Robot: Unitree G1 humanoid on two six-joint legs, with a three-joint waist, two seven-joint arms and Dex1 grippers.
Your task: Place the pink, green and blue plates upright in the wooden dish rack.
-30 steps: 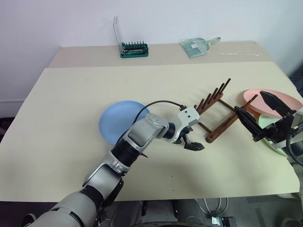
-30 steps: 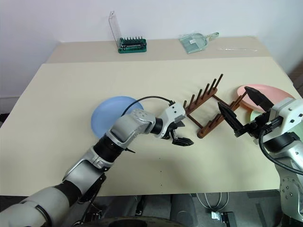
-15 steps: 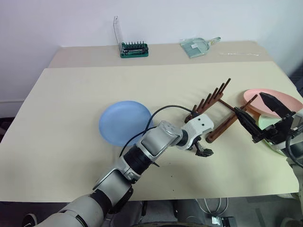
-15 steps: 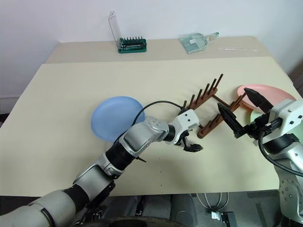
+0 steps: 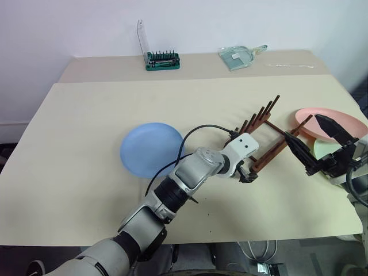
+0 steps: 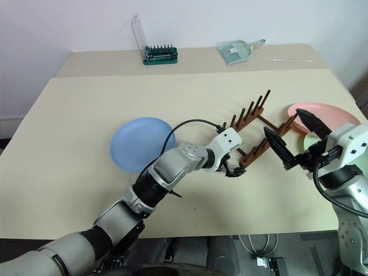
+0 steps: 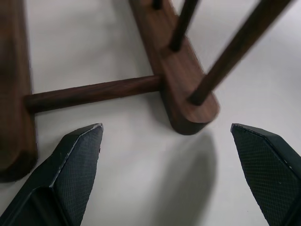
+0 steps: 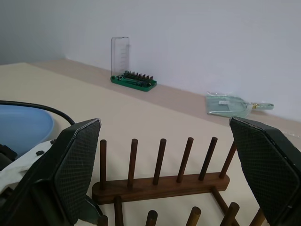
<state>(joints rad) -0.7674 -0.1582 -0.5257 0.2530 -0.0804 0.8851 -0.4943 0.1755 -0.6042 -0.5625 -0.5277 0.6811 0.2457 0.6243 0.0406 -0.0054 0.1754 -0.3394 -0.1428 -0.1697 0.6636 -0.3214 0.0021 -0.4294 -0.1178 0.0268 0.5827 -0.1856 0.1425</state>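
Beige table against plain white wall.

Head eyes are looking down over the surface; both wrist cameras are sharing the wooden dish rack, the left one closer.

No text, label, brand, number or sign can be read on anything in these views.
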